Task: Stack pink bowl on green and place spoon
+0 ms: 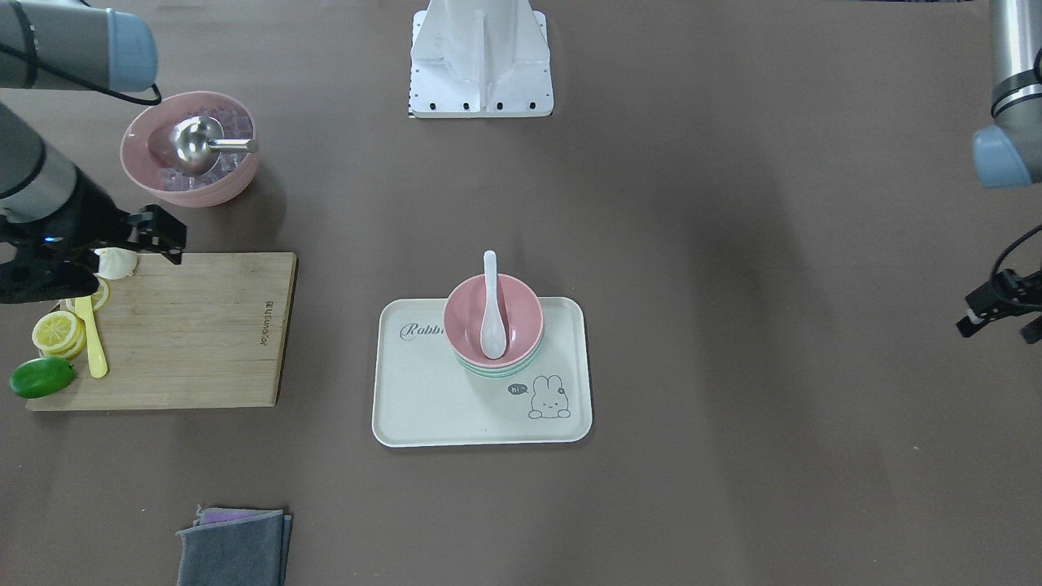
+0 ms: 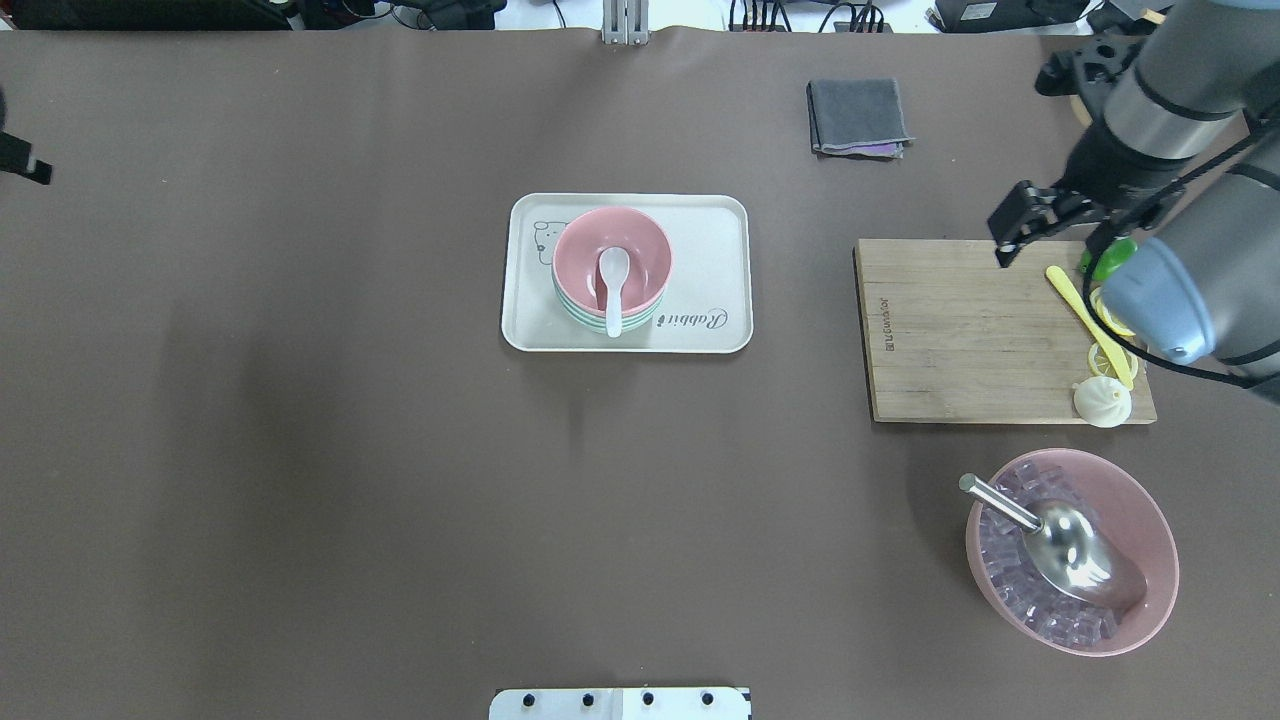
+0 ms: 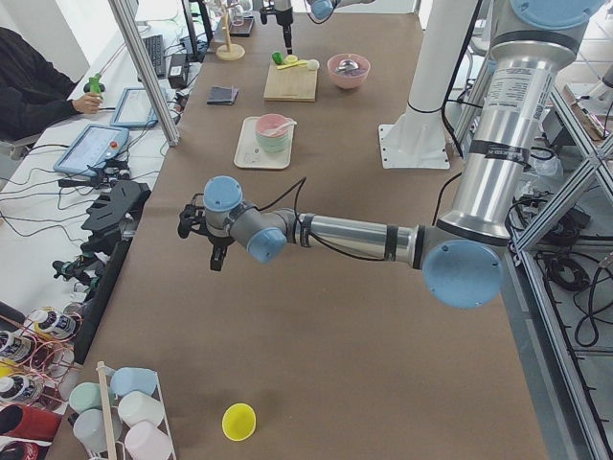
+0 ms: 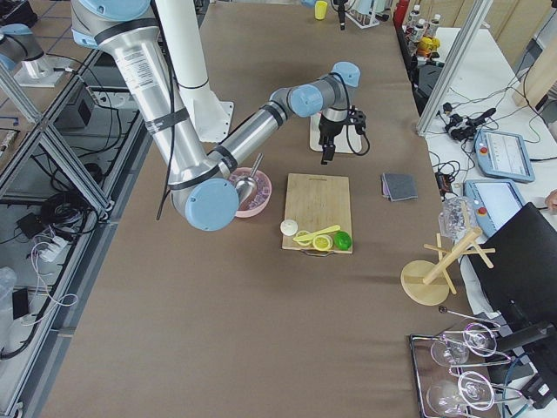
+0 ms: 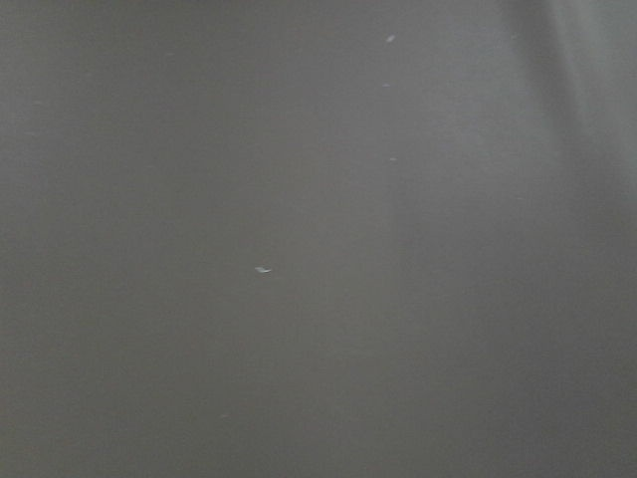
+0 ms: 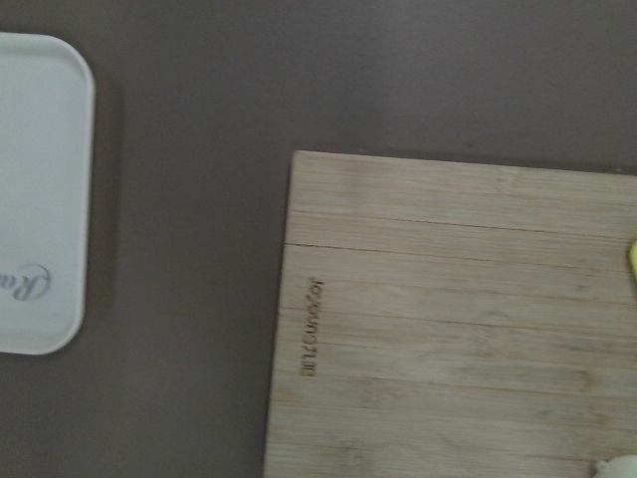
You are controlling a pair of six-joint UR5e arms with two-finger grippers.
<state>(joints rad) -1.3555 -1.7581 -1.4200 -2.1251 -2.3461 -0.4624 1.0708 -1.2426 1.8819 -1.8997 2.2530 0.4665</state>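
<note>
Centrally: pink bowl point(image 1: 464, 317) nested in green bowl point(image 1: 488, 371) on tray point(image 1: 423, 407); spoon point(image 1: 492, 325) inside, handle over the rim. The front view shows the left gripper point(image 1: 1000, 325) spread and empty. Right gripper point(image 1: 172, 244) at cutting board point(image 1: 203, 342) edge, jaws wide open. Left wrist view: bare table point(image 5: 318, 239) only.

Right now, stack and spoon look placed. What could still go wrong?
1. The white spoon only leans inside the pink bowl, and its handle sticks out past the rim. A knock to the tray could tip it out.
2. The right gripper hangs over the cutting board edge, close to the lemon slices and the yellow utensil. A low sweep from there might scatter them.
</note>
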